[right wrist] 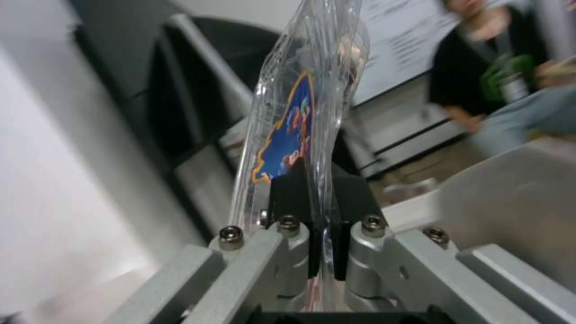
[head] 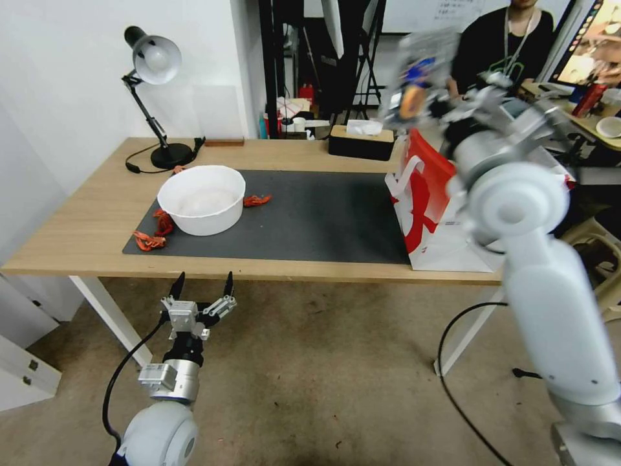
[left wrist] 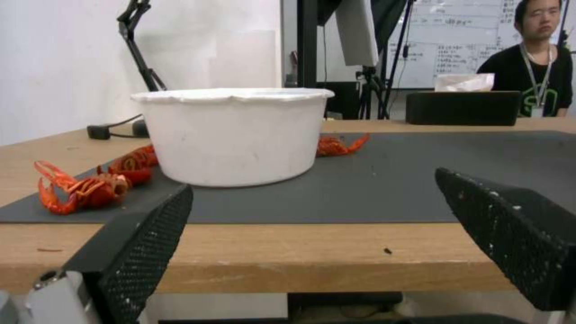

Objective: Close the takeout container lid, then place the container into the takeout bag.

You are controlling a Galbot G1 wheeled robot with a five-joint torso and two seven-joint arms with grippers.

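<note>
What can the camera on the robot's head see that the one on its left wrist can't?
Head view alone: the right gripper raised above the takeout bag, shut on a clear plastic packet, and a desk lamp's shade. Left wrist view alone: a close look at the left gripper, open, level with the table edge. Both share the white bowl, the red crayfish pieces and the dark mat.

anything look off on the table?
Yes: red crayfish pieces lie loose on the dark mat around the white bowl, not in it. Two left, one behind-right.
</note>
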